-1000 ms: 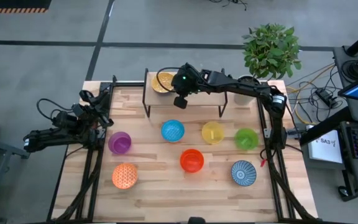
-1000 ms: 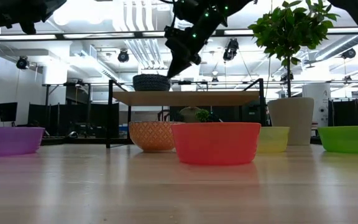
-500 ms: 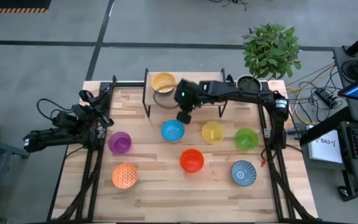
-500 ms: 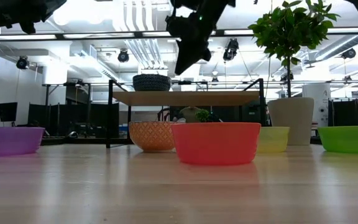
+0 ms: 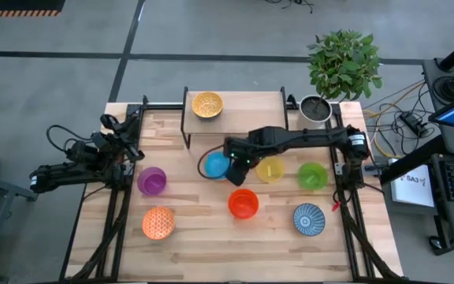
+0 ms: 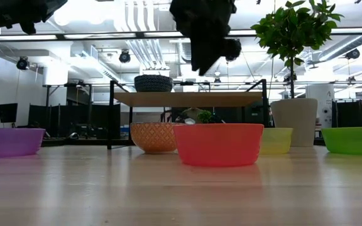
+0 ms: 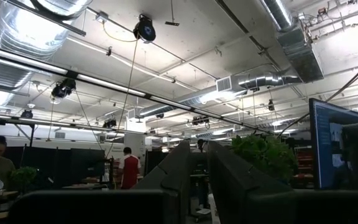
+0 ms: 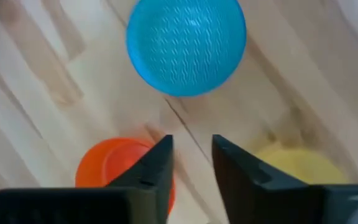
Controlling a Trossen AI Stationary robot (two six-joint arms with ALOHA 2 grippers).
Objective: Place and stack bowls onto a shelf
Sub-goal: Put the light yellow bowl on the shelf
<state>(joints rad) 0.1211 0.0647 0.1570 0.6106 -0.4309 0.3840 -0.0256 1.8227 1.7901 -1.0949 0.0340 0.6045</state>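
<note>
One gold bowl [image 5: 206,103] upright on shelf [image 5: 247,102]

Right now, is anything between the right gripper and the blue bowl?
Nothing visible. The right gripper hangs over bare table between the blue bowl, the red-orange bowl and the yellow bowl, fingers empty, a narrow gap between them.

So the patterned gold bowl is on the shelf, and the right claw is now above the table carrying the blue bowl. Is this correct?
Not quite. The right claw carries nothing: in the right wrist view the blue bowl sits on the table ahead of its empty fingers. The rest holds: the high view shows the patterned gold bowl on the shelf.
</note>
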